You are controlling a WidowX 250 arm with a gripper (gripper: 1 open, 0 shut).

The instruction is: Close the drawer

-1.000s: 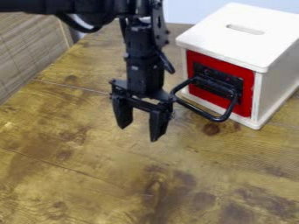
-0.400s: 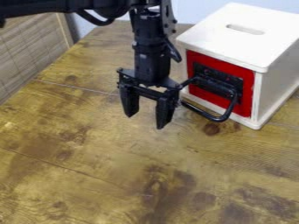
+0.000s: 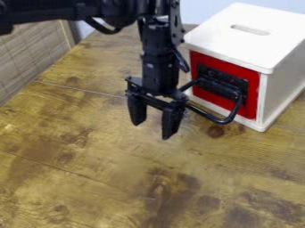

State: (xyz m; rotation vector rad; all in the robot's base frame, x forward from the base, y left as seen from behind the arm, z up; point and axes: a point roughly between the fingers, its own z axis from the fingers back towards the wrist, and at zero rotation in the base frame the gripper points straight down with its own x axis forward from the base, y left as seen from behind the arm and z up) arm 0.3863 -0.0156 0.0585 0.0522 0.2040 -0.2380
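"Where was the drawer?"

"The red drawer front with a black panel (image 3: 220, 78) sat within the white box-shaped cabinet (image 3: 252, 40), right of the black robot gripper (image 3: 155, 122), whose fingers were spread."

"How would it handle?"

"Probably light and stiff; the large black loop handle (image 3: 226, 119) offered the best hold."

the right edge crops the white cabinet (image 3: 244, 40); the arm's (image 3: 60, 11) base is out of view.

One camera looks down at a slant from above the wooden tabletop (image 3: 84, 178).
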